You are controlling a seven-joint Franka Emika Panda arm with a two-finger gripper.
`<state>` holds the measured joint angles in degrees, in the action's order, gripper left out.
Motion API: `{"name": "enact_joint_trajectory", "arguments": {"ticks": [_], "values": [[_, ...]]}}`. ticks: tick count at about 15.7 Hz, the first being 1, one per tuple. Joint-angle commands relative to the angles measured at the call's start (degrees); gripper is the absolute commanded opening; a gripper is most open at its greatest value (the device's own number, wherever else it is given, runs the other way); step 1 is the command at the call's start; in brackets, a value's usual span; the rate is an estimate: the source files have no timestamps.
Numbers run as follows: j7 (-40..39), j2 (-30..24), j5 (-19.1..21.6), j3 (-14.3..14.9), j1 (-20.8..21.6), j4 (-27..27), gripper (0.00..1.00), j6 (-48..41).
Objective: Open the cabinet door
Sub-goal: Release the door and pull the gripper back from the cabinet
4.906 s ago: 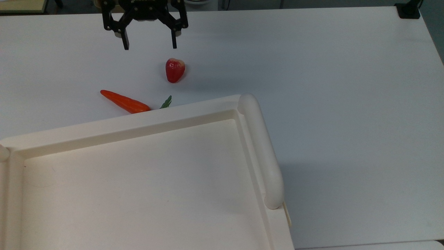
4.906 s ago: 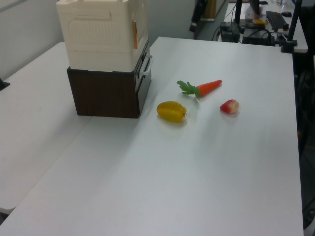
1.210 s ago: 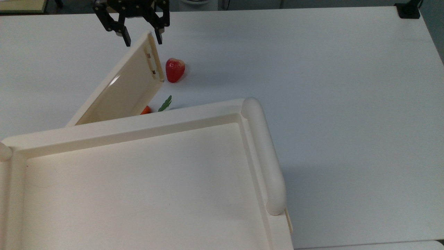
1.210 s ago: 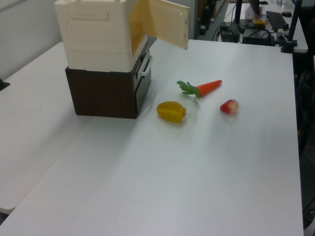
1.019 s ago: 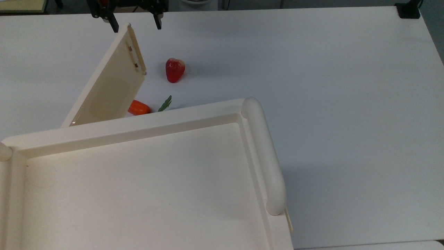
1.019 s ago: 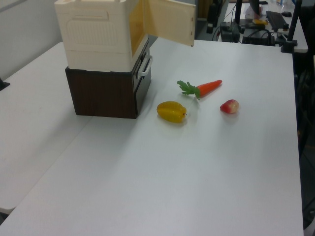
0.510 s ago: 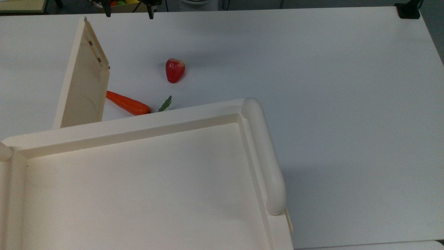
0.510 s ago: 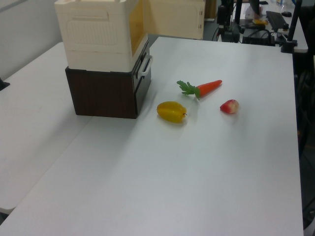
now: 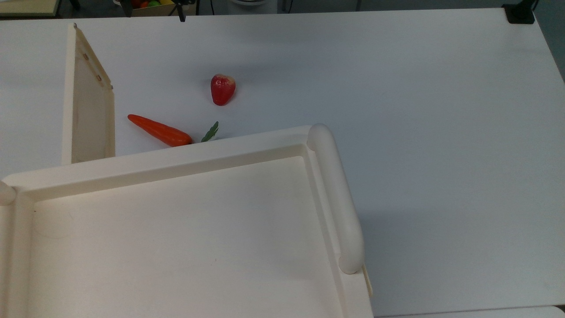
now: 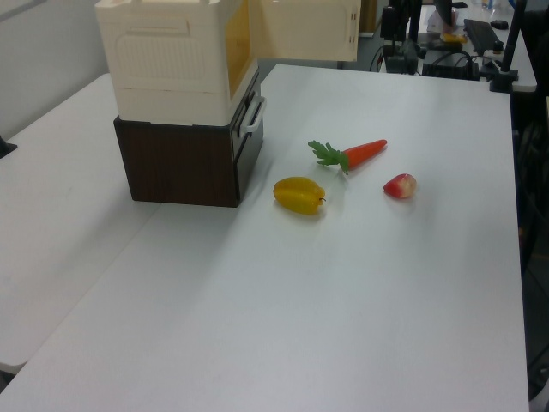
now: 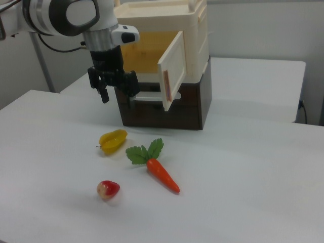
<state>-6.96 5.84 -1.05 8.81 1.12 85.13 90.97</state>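
Note:
The cream cabinet point(image 11: 195, 30) stands on a dark brown base point(image 11: 187, 109). Its recessed top point(image 9: 176, 160) fills the top view's lower left. The cabinet door point(image 11: 172, 71) stands swung wide open, and the tan inside shows. In the top view the cabinet door point(image 9: 88, 115) juts out edge-on at the left, in the left view the cabinet door point(image 10: 304, 30) hangs out over the table. My gripper point(image 11: 119, 94) is open and holds nothing. It hovers in front of the cabinet, clear of the door, to the right view's left.
On the white table point(image 11: 243, 192) lie a carrot with green leaves point(image 11: 159, 169), a yellow fruit point(image 11: 113, 140) and a red strawberry point(image 11: 108, 189). A drawer handle point(image 10: 255, 116) sticks out of the brown base. In the left view the table's near half lies bare.
The door has swung further open, toward the top view's left. My gripper has let go of its edge and drawn back to the top view's upper edge.

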Motion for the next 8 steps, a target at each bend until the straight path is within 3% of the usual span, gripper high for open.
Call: {"name": "enact_joint_trajectory", "arguments": {"ticks": [1, 8], "values": [[0.1, -1.9, -0.7, -1.1, -0.6, 2.3, 1.0, 0.2], [1.2, -2.6, -0.8, -1.0, -0.5, 2.3, 1.0, -0.4]]}}
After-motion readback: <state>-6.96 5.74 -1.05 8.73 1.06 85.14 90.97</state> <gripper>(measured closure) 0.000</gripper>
